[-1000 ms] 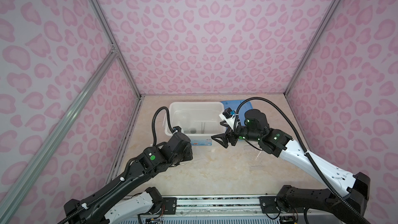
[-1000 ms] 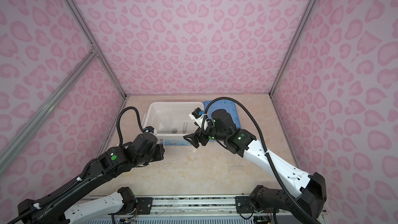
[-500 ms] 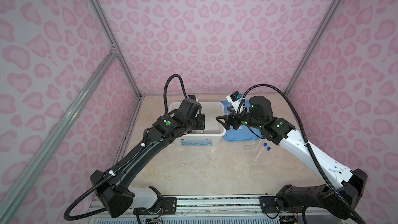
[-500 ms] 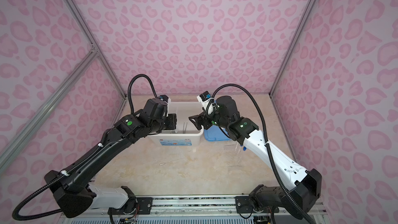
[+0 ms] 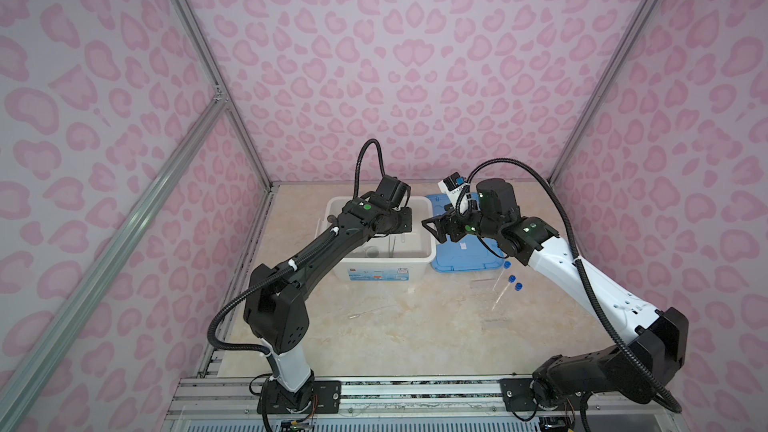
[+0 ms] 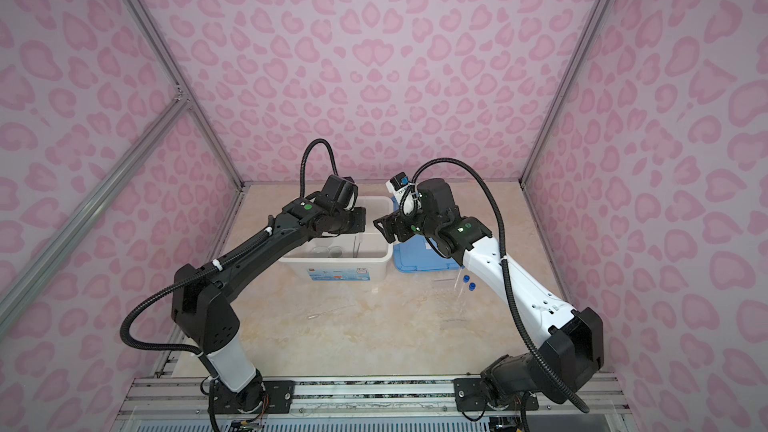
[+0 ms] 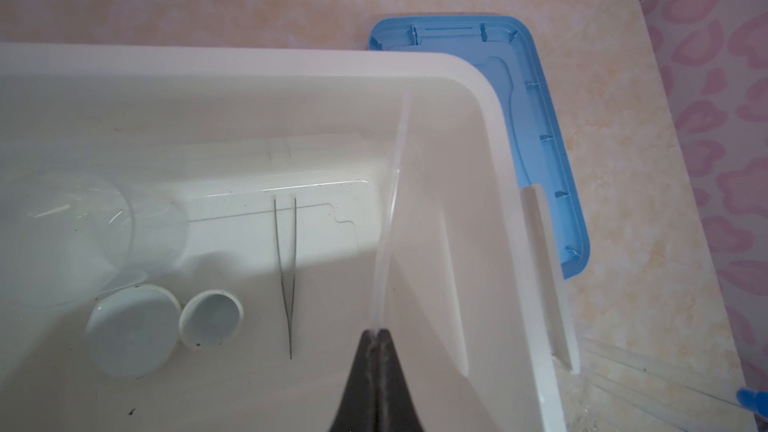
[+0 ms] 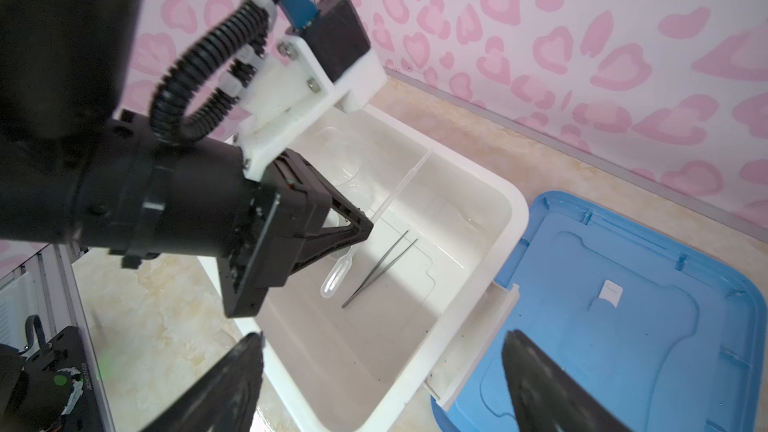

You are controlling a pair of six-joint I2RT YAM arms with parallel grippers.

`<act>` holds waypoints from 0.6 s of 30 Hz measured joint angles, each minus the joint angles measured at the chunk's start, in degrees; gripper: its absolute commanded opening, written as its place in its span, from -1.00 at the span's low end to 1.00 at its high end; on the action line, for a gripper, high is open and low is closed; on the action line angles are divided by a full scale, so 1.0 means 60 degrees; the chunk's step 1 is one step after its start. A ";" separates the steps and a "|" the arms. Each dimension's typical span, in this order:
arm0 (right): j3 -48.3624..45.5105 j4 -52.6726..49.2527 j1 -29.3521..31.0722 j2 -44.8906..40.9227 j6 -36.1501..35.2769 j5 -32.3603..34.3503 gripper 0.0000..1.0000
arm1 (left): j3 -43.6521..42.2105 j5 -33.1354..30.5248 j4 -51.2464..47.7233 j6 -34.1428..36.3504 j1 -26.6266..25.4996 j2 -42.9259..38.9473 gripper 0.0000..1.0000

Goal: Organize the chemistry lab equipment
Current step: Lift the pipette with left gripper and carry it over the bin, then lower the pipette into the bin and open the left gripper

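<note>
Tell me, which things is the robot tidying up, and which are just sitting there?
Part of the job: clear dropper, pinched in the shut left gripper; tweezers, beaker and two round dishes, already in the white bin; blue-capped tubes, on the table.

Just sitting there: the white bin itself, only holding things; blue lid beside it.

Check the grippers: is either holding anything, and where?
Left gripper pinches the clear dropper on its stem just above the bulb, over the white bin. Right gripper is open, holding nothing.
</note>
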 measured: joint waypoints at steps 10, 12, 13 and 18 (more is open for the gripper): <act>-0.0284 0.0051 -0.0342 0.0036 -0.0273 -0.0022 0.79 | 0.0007 0.0874 0.1020 -0.0109 0.0047 0.1249 -0.94; -0.0353 0.0062 -0.0375 0.0004 -0.0277 -0.0047 0.79 | -0.0040 0.1045 0.1228 -0.0189 0.0047 0.1399 -0.94; -0.0379 0.0076 -0.0401 -0.0004 -0.0280 -0.0066 0.79 | -0.0095 0.1133 0.1344 -0.0200 0.0047 0.1446 -0.94; -0.0477 0.0069 -0.0437 -0.0018 -0.0299 -0.0102 0.79 | -0.0510 0.1490 0.1909 -0.0452 0.0055 0.1672 -0.94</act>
